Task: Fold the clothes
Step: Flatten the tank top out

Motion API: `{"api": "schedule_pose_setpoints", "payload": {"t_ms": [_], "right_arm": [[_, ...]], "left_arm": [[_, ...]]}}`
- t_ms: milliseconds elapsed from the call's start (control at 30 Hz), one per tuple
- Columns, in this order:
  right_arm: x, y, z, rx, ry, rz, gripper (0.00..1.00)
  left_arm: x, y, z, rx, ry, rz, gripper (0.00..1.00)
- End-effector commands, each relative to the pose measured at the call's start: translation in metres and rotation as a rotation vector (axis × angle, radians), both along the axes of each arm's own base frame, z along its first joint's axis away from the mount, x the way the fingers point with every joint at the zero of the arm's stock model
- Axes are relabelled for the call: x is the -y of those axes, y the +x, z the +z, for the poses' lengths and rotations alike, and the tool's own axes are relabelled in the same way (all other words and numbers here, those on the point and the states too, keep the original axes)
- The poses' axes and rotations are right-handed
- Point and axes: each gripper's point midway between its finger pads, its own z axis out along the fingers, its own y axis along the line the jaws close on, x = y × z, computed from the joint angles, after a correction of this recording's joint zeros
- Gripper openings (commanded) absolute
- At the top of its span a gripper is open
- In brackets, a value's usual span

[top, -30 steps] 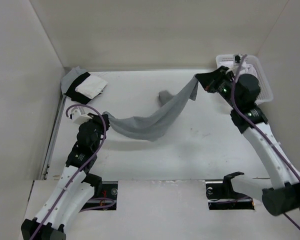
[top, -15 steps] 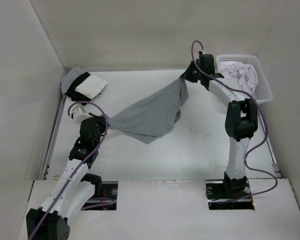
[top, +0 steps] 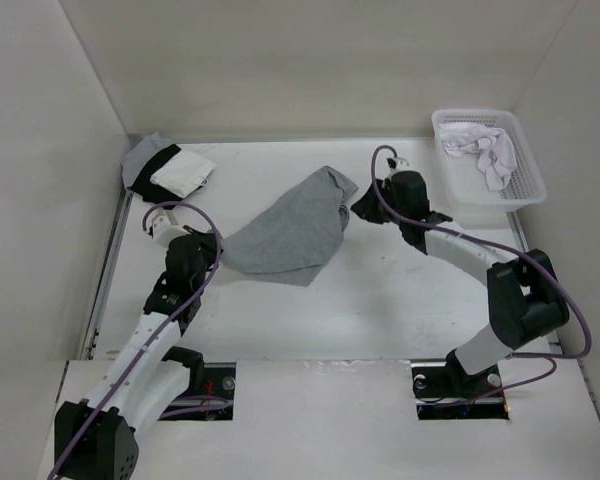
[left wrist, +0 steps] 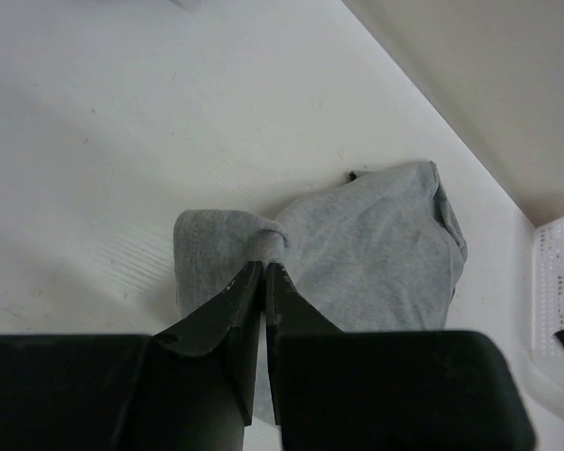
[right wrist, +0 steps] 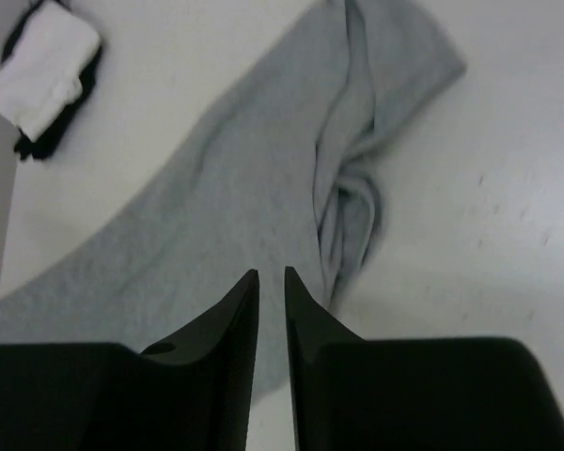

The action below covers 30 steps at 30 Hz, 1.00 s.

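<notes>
While the grey tank top (top: 285, 228) lies spread and rumpled on the table (top: 410, 285), its left corner is bunched up and clamped between the left jaws, which are pressed together on the fabric. The right jaws stand slightly apart with nothing between them — they hover at the garment's right edge, and the cloth lies below and ahead of their tips.

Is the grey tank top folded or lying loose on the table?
Not folded. The grey tank top lies loosely spread and rumpled, with creases bunched at one end; the left end effector pinches one corner.
</notes>
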Motion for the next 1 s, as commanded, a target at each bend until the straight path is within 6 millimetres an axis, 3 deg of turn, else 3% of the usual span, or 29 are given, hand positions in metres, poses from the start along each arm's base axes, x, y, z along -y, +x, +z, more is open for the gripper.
{"api": "schedule_pose_setpoints", "payload": {"t_ms": [0, 67, 133, 167, 300, 433, 567, 667, 767, 967], "right_arm": [[-0.011, -0.008, -0.011, 0.041, 0.101, 0.032, 0.18], [-0.026, -0.019, -0.02, 0.041, 0.155, 0.11, 0.2], [-0.034, -0.026, -0.03, 0.036, 0.19, 0.139, 0.31], [-0.035, -0.025, -0.037, 0.032, 0.2, 0.137, 0.37], [-0.043, -0.022, -0.059, -0.012, 0.233, 0.158, 0.43], [-0.05, -0.021, -0.068, -0.039, 0.241, 0.182, 0.43], [-0.05, -0.023, -0.07, -0.052, 0.241, 0.179, 0.31], [-0.046, -0.03, -0.057, -0.048, 0.244, 0.169, 0.16], [-0.041, -0.05, -0.032, -0.04, 0.246, 0.173, 0.09], [-0.025, -0.118, 0.016, -0.111, 0.236, 0.172, 0.05]], "left_arm": [[0.006, 0.006, 0.005, 0.042, -0.027, -0.012, 0.04], [0.007, 0.006, 0.001, 0.036, -0.035, -0.016, 0.04], [0.007, 0.005, -0.001, 0.037, -0.042, -0.019, 0.04], [0.007, 0.005, -0.002, 0.036, -0.045, -0.019, 0.04], [0.01, 0.005, -0.003, 0.034, -0.047, -0.028, 0.04], [0.012, 0.005, -0.003, 0.035, -0.049, -0.034, 0.04], [0.012, 0.005, -0.003, 0.035, -0.049, -0.034, 0.04], [0.012, 0.007, -0.002, 0.036, -0.05, -0.034, 0.04], [0.013, 0.008, 0.002, 0.044, -0.05, -0.036, 0.04], [0.013, 0.009, 0.008, 0.052, -0.051, -0.038, 0.04]]}}
